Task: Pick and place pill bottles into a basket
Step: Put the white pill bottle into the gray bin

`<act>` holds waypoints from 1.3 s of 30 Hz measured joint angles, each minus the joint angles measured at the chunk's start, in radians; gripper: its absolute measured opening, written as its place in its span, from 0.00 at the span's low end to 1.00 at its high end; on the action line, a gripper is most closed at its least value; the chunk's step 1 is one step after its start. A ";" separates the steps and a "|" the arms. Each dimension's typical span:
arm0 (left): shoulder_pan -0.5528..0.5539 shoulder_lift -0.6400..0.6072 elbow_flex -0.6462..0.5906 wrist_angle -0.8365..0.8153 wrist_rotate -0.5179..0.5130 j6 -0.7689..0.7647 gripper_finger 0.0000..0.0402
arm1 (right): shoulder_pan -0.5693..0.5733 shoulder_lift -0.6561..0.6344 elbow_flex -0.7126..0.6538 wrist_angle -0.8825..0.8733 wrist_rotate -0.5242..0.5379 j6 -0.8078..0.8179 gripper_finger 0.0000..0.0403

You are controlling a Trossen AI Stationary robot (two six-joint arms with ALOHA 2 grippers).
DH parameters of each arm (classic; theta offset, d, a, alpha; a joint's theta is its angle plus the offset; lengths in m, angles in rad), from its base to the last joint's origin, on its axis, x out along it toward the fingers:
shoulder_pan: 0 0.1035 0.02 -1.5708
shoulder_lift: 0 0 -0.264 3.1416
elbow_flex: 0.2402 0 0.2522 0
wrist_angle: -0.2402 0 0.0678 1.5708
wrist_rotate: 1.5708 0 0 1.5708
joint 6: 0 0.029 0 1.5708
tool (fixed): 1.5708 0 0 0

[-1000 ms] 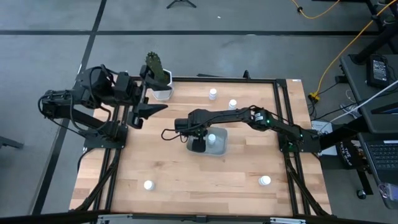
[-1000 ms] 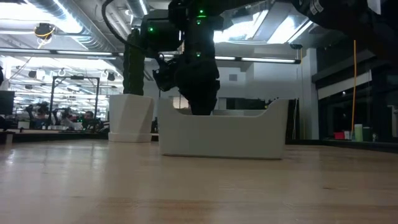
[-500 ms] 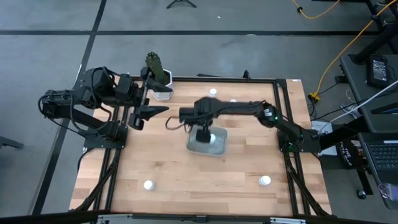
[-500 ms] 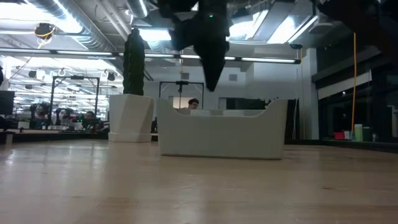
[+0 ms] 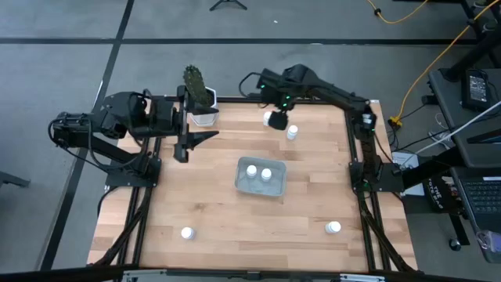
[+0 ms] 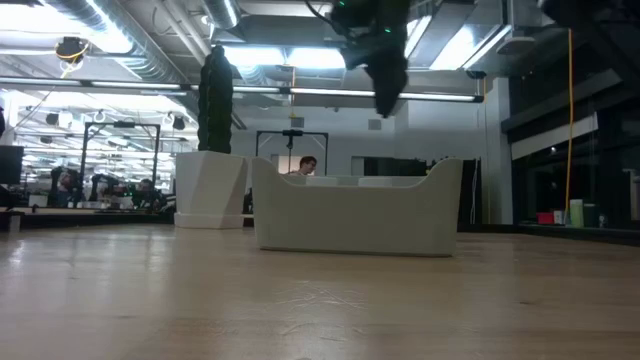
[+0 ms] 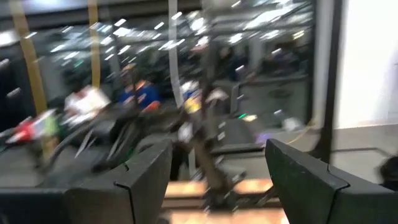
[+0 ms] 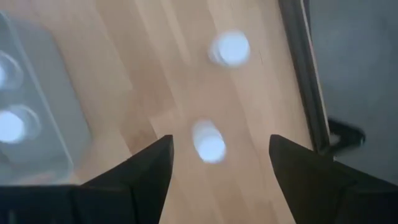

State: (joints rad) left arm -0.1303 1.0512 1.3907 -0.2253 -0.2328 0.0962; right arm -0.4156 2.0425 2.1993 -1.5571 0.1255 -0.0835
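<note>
Six pill bottles (image 5: 292, 132), one basket (image 5: 279, 190), one cactus pot (image 5: 205, 117), two arms (image 5: 329, 92).

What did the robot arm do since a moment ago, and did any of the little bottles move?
The right gripper lifted out of the pale grey-blue plastic basket and swung to the table's far edge, open above two small white pill bottles. It left a bottle behind: two now sit in the basket. The left gripper, the white hexagonal cactus pot and the other bottles stayed put.
</note>
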 joint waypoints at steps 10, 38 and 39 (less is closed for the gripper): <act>0.024 0.003 0.000 -0.086 -0.228 -0.004 0.63 | -0.115 -0.220 -0.585 0.343 0.011 0.003 0.65; 0.226 0.102 0.000 0.042 -0.158 -0.110 0.63 | -0.125 -0.231 -0.803 0.523 -0.051 0.001 0.77; 0.226 0.104 0.000 0.045 -0.158 -0.110 0.63 | -0.127 -0.231 -0.803 0.525 -0.051 0.005 0.79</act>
State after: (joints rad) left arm 0.0959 1.1553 1.3906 -0.1804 -0.3904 -0.0135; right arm -0.5422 1.8118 1.3968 -1.0322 0.0746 -0.0780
